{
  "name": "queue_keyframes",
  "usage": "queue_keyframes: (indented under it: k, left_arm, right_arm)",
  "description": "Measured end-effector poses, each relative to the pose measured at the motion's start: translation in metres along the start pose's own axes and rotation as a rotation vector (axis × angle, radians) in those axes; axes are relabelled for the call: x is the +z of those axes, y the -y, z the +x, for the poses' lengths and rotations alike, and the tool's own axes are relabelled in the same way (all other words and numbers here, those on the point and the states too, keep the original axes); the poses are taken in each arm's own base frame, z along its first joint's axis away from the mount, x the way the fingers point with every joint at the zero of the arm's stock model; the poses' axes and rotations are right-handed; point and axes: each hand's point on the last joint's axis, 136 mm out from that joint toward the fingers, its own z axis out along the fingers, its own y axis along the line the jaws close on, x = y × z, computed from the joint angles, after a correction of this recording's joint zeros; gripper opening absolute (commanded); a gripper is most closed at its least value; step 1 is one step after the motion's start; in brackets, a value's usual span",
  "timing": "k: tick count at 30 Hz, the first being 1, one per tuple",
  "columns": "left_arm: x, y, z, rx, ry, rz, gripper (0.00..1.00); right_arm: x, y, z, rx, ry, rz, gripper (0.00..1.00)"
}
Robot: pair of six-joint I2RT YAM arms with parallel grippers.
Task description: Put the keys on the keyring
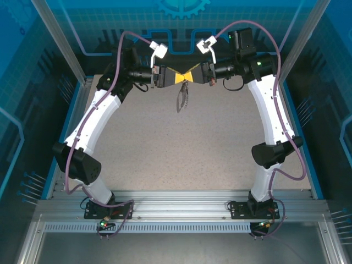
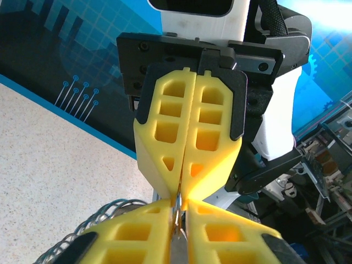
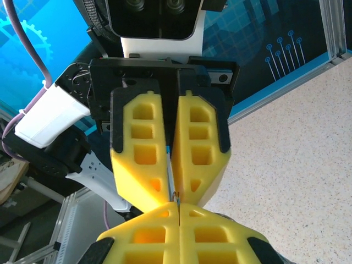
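The left arm reaches in from the left over the speckled surface (image 1: 165, 148). Its left claw (image 1: 185, 77) is closing, and the yellow fingers (image 3: 140, 165) straddle a thin grey-blue edge, apparently the keyring (image 3: 168, 165). From above, the keyring (image 1: 182, 100) dangles as a dark loop just below the fingertips, clear of the surface. The left wrist view catches its silvery rings (image 2: 91, 236) low beside that claw's own fingers. Tip to tip with it on the right, the right claw (image 1: 191, 77) has its fingers (image 2: 212, 137) pressed together. A small metallic bit (image 3: 177, 196) sits where the tips meet. It is too small to tell whether it is the keys or which claw grips it.
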Motion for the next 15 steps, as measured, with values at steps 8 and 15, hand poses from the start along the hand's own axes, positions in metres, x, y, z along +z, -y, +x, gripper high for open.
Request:
queue_keyframes:
  k: [8, 15]
  left_arm:
    - [0.000, 0.000, -0.007, 0.009, 0.021, 0.008, 0.00]
    - [0.001, -0.010, -0.016, -0.011, 0.097, 0.010, 0.00]
  right_arm:
    - [-0.002, 0.001, -0.006, 0.018, 0.019, 0.002, 0.23]
    - [-0.017, 0.025, -0.010, 0.082, 0.085, 0.090, 0.40]
